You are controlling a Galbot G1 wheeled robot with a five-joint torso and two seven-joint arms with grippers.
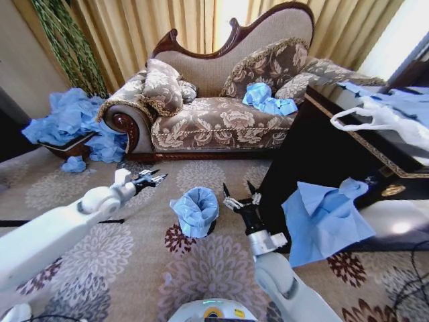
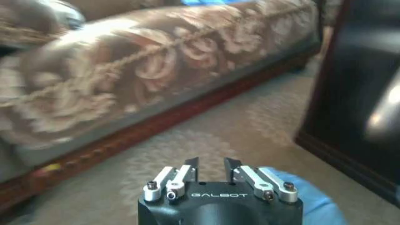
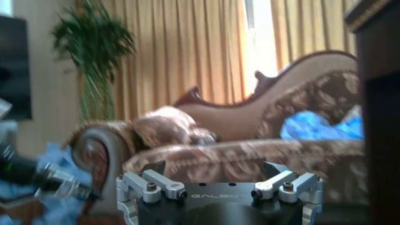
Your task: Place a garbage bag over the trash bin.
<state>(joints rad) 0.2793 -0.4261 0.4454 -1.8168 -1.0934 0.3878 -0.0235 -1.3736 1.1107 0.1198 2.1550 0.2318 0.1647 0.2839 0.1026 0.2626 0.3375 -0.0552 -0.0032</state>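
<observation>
The light-blue crinkly garbage bag (image 1: 196, 209) sits on the carpet between my two grippers, its mouth open upward. It is draped over the trash bin, whose black side shows only as a dark sliver (image 1: 210, 230) at the base. My left gripper (image 1: 154, 178) hovers open a short way left of the bag, holding nothing. In the left wrist view its fingertips (image 2: 192, 164) stand apart and the bag (image 2: 309, 199) shows at the lower right, beside the gripper. My right gripper (image 1: 239, 198) is open just right of the bag, fingers spread and empty.
A patterned sofa (image 1: 221, 121) stands behind, with blue bags (image 1: 267, 99) on its seat. A heap of blue bags (image 1: 70, 124) lies at the left. A dark table (image 1: 315, 144) at the right carries a white bag (image 1: 389, 121), and a flat blue bag (image 1: 325, 218) hangs at its edge.
</observation>
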